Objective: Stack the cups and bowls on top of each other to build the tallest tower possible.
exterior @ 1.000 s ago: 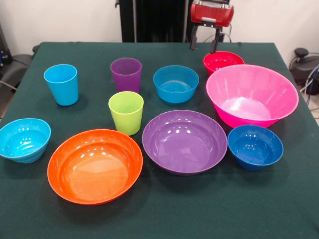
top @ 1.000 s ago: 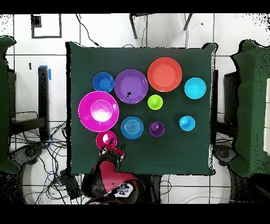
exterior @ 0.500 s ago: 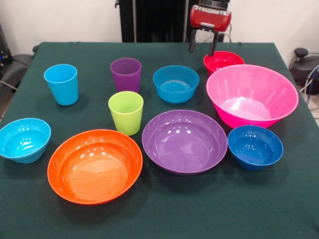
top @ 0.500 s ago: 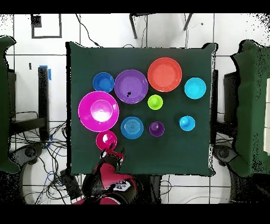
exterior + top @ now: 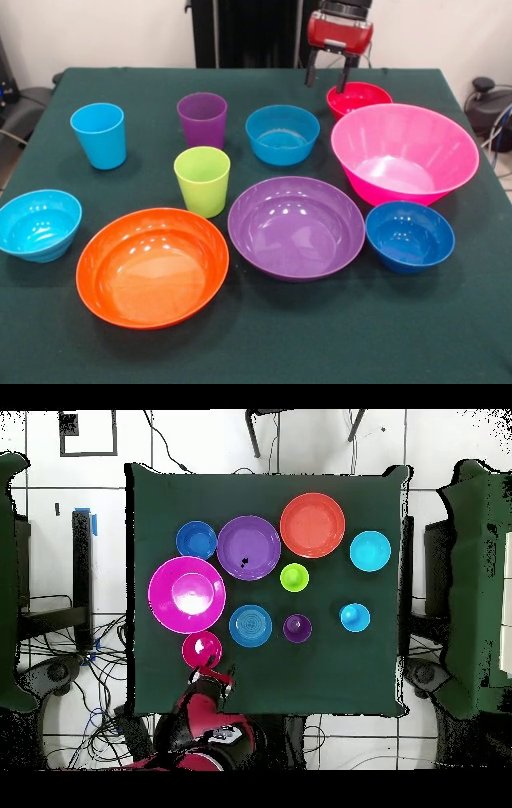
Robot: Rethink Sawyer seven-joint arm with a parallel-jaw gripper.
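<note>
Front view, claw [image 5: 326, 79] open, above red bowl [image 5: 358, 97]

A dark green tablecloth [image 5: 448, 336] covers the table, with cables [image 5: 60, 674] trailing over the white tiled floor [image 5: 200, 444].

From the front view, my gripper [image 5: 327, 78] hung at the table's [image 5: 448, 336] far edge, seemingly just behind the small bowl [image 5: 358, 96]. The deep bowl [image 5: 405, 152] sat before that one. Three cups [image 5: 202, 181] stood left of centre. Two wide bowls [image 5: 152, 266] lay side by side nearest the camera.
</note>
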